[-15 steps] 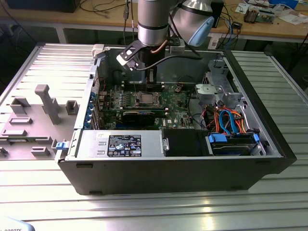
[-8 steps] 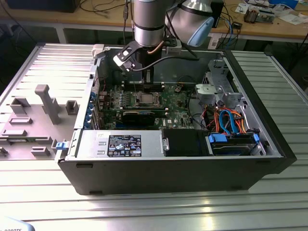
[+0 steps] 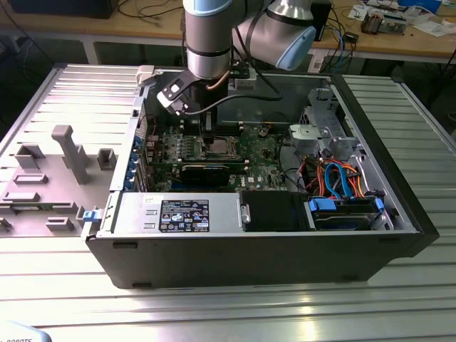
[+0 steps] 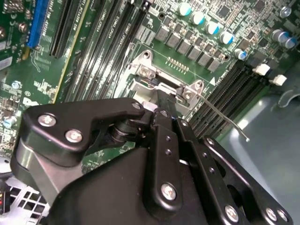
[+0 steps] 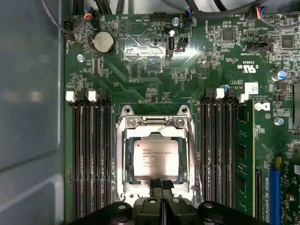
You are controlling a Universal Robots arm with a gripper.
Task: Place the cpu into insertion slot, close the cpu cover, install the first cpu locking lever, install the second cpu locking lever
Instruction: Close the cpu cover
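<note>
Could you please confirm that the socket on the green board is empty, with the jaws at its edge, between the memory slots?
Not quite: the socket is not empty. The first wrist view shows the chip seated in it. The rest holds: it is on the green board, the gripper has its jaws at the socket's edge, and memory slots flank it.

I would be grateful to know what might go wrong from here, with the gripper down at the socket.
1. A locking lever stands free over the memory slots, so the cpu cover may not be clamped and could lift.
2. The gripper, shut, sits at the cover's edge beside the cpu; a slip might scrape the chip.
</note>
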